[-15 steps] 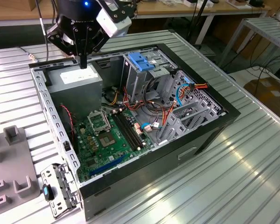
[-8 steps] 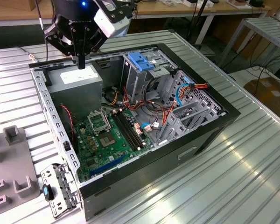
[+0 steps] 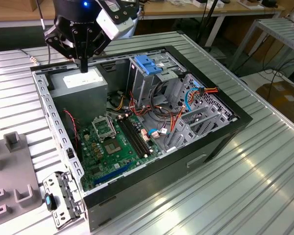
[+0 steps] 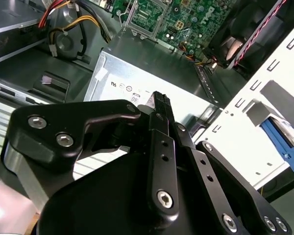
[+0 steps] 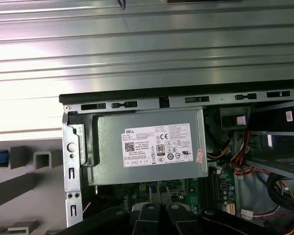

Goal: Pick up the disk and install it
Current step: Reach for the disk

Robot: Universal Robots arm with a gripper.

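Pincer (image 3: 83, 67) hangs over grey power supply box (image 3: 81, 85), tips together, nothing clamped, just above box's white sticker. Box sits in far corner of open computer case (image 3: 137, 183), toward exterior view's left. Case lies on ribbed metal bench (image 3: 264, 161). Disk (image 4: 283, 147): blue frame edge visible in second wrist view, past case's slotted side rail, rest hidden, apart from pincer. Metal cage with blue latch (image 3: 149, 66) stands inside case. Green motherboard (image 3: 112, 142) on case floor. Grey blocks (image 5: 44, 159) on bench beside case.

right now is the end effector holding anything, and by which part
Nothing is held: the end effector is shut and empty, above the grey power-supply box.
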